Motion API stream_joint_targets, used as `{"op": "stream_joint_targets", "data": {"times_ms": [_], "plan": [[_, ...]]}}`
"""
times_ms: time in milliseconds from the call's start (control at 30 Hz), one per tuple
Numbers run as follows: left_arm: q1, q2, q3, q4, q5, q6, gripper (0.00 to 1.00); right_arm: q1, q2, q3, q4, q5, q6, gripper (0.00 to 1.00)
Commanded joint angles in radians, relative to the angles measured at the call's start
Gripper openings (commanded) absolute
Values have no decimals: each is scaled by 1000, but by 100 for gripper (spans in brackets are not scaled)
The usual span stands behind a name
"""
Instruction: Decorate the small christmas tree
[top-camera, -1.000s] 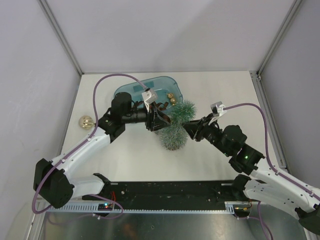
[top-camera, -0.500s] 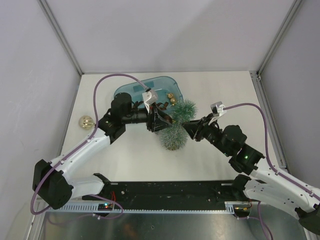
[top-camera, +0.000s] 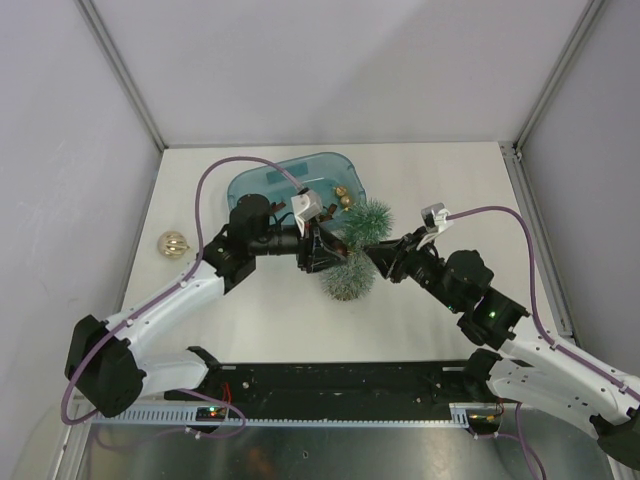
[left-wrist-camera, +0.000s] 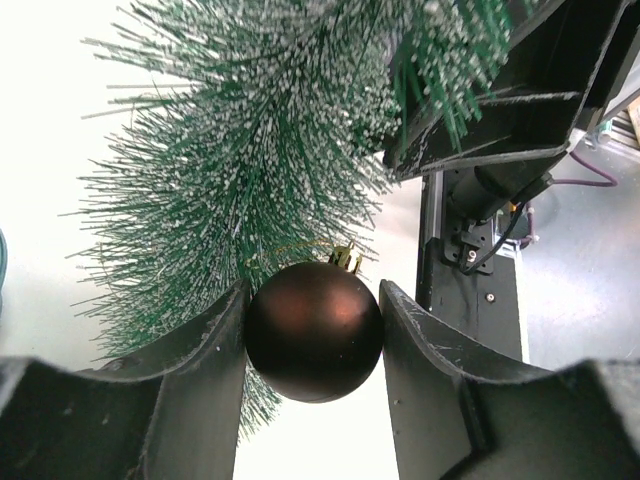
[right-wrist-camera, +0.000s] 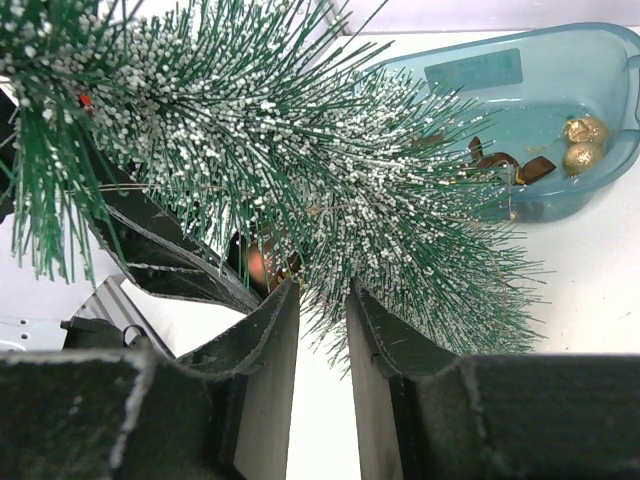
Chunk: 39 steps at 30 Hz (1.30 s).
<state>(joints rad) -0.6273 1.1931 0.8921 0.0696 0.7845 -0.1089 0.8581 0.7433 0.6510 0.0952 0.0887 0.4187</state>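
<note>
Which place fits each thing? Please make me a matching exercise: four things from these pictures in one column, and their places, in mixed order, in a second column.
Things
1. dark brown ball
2. single gold ball
3. two small gold balls
4. small christmas tree

Places
A. inside the blue tub
B. needles caught in the right gripper
C. clamped in the left gripper
D. alone at the left edge of the table

Pairs: 1-C, 2-D, 3-A, 4-B
</note>
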Motion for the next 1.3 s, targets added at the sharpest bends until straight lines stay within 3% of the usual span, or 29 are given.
{"op": "stream_joint_targets", "data": {"times_ms": [0,200,267,467,600,800,1267], "plan": [[-15,-18,-27,36,-13,39,18,2,6,-1,49,-4,8,30],[-19,-20,-55,38,-59,71,18,2,9,-1,52,-4,11,29],[-20,-23,-61,40,-80,77,23,2,7,-1,50,-4,11,29],[-18,-35,-71,41,-90,76,44,2,7,-2,46,-1,11,29],[-16,-40,-73,41,-91,66,64,2,5,-1,46,-1,11,29],[-6,-52,-82,41,-86,28,79,4,7,-1,49,-1,14,29],[67,-101,-124,39,-84,-21,83,7,7,-1,52,0,16,29]]}}
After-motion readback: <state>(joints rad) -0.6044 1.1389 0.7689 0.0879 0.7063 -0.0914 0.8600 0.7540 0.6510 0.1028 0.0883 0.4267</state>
